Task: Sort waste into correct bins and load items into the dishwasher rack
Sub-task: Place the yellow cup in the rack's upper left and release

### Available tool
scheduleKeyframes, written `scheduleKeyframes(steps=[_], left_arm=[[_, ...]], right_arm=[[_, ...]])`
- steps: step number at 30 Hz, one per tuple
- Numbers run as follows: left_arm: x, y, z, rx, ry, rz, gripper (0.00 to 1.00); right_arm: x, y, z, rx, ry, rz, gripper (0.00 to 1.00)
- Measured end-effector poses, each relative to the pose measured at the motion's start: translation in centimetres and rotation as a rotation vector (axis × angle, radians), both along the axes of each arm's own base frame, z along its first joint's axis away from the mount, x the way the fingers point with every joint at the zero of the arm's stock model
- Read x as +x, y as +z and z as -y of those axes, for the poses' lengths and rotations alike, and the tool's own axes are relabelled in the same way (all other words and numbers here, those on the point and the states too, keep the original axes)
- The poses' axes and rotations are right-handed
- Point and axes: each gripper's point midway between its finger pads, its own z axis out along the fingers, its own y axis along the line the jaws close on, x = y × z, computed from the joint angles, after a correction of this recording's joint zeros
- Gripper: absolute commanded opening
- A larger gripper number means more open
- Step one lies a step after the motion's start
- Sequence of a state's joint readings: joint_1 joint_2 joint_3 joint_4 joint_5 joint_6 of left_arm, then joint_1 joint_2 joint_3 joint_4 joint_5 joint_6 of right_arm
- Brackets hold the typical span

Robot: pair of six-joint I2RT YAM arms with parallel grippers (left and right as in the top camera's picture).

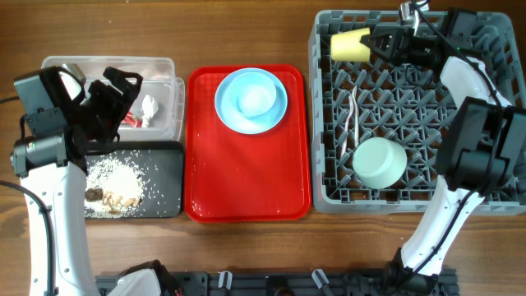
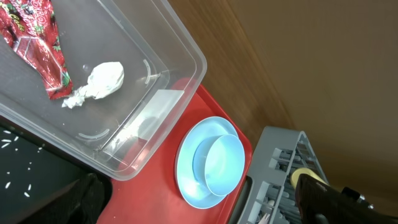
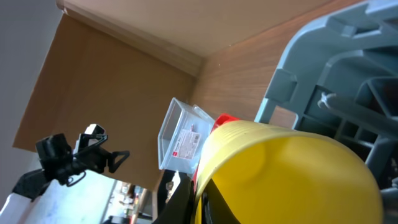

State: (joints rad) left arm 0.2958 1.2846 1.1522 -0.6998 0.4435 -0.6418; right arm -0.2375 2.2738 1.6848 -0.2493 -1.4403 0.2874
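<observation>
My right gripper [image 1: 380, 43] is shut on the rim of the small yellow cup [image 1: 349, 44], holding it on its side over the far left corner of the grey dishwasher rack [image 1: 493, 197]. In the right wrist view the cup [image 3: 292, 174] fills the frame between the fingers [image 3: 202, 199]. A pale-green bowl [image 1: 380, 161] and a white spoon and fork [image 1: 352, 123] lie in the rack. My left gripper [image 1: 115, 86] is open and empty above the clear tub [image 1: 173, 90], which holds the red wrapper [image 2: 37, 50] and the white tissue [image 2: 102, 81]. Rice scraps [image 1: 111, 177] lie in the black tray [image 1: 160, 164].
A flat red tray [image 1: 246, 181] sits between the bins and the rack. It carries a light-blue bowl [image 1: 256, 97] on a light-blue plate [image 1: 226, 103]. The table is brown wood.
</observation>
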Motion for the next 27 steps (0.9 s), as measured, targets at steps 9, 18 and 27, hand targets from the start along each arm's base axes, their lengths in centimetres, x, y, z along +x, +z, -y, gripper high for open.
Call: scheduleKeyframes(steps=[9, 18, 27], left_arm=[[0.0, 0.0, 0.0, 0.0, 0.0, 0.0, 1.0], [0.0, 0.0, 0.0, 0.0, 0.0, 0.0, 1.0], [0.0, 0.0, 0.0, 0.0, 0.0, 0.0, 1.0]], right_arm=[[0.0, 0.2, 0.6, 0.027, -0.006, -0.034, 0.04], [0.2, 0.1, -1.5, 0.017, 0.014, -0.062, 0.04], [0.5, -0.2, -1.6, 0.0, 0.0, -0.069, 0.12]])
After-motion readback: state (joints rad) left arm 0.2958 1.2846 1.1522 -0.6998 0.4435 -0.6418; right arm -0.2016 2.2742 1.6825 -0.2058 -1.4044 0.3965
